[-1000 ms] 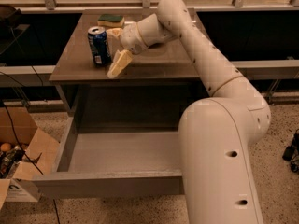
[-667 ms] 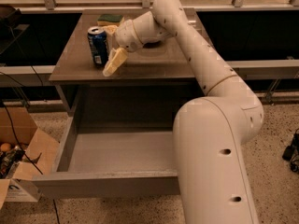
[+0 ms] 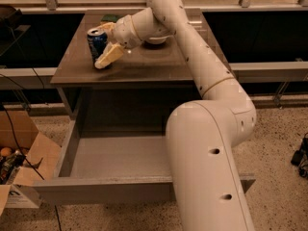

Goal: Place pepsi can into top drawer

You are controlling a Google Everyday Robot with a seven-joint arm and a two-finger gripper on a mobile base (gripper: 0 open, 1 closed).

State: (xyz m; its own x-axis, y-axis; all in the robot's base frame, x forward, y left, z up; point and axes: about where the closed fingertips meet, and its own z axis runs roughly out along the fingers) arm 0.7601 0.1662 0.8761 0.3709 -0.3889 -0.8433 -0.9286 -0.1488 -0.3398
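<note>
The pepsi can (image 3: 96, 43), dark blue with a silver top, stands upright on the left part of the grey table (image 3: 144, 64). My gripper (image 3: 102, 46) reaches in from the right and straddles the can. One cream finger (image 3: 109, 56) lies in front of the can and the other sits behind its top. The fingers look open around it. The can still rests on the table. The top drawer (image 3: 103, 189) is pulled out below the table, and its inside holds nothing that I can see.
A white bowl (image 3: 156, 41) sits mid-table, mostly hidden behind my arm. A small green item (image 3: 109, 18) lies at the back of the table. A cardboard box (image 3: 21, 160) with clutter stands on the floor at the left. Cables lie at the far right.
My gripper has moved left along the table to the can, so its fingers now sit on either side of it. The can has shifted slightly left, and the drawer has not moved.
</note>
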